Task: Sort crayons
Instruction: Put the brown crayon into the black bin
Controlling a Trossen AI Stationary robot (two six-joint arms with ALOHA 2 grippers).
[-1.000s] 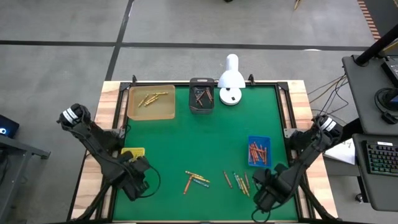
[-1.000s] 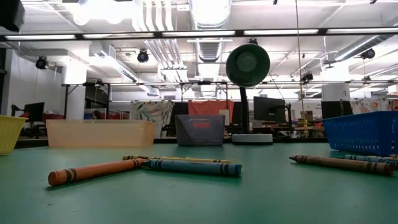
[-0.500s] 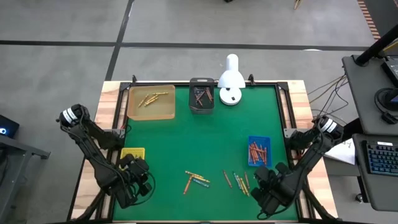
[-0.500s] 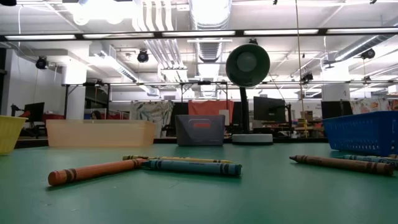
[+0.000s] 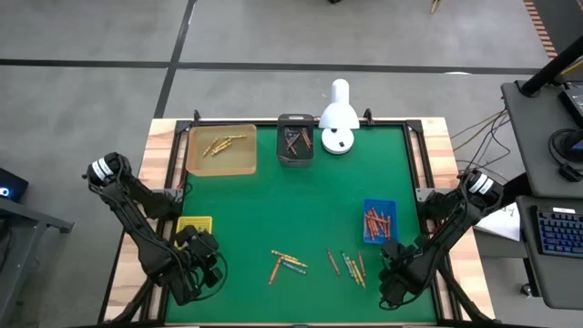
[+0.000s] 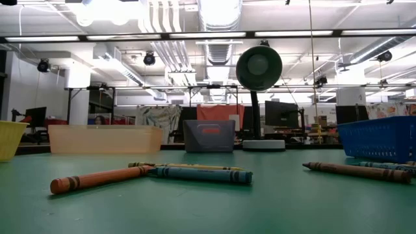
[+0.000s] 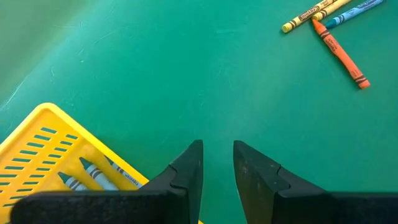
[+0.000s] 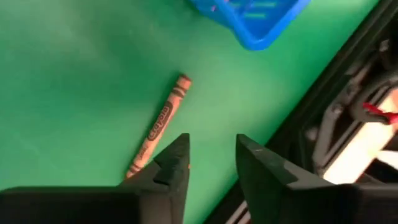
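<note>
While loose crayons [image 5: 290,264] lay scattered low in the high view, right of centre on the green bench [image 5: 301,196], both arms sat at the lower corners. Right hand [image 8: 211,158]: fingers parted by a narrow gap, empty, poised over a brownish-orange crayon [image 8: 158,124] lying flat just ahead of the tips, blue tray [image 8: 249,18] near beyond it. Left hand [image 7: 216,163]: narrow gap too, holding nothing, beside the yellow tray [image 7: 43,149], which held blue-green crayons [image 7: 93,174].

Other sorted lots: yellow sticks in the orange tray [image 5: 221,150] upper left, reds in the dark tray [image 5: 295,139] top centre, orange ones in the blue tray lower right. White lamp [image 5: 339,117] at top edge.

Judged step: right hand lining up a pick, not yet gripping. Next move would call for lowering so the fingers straddle that crayon, closing, then carrying it to the matching tray.
</note>
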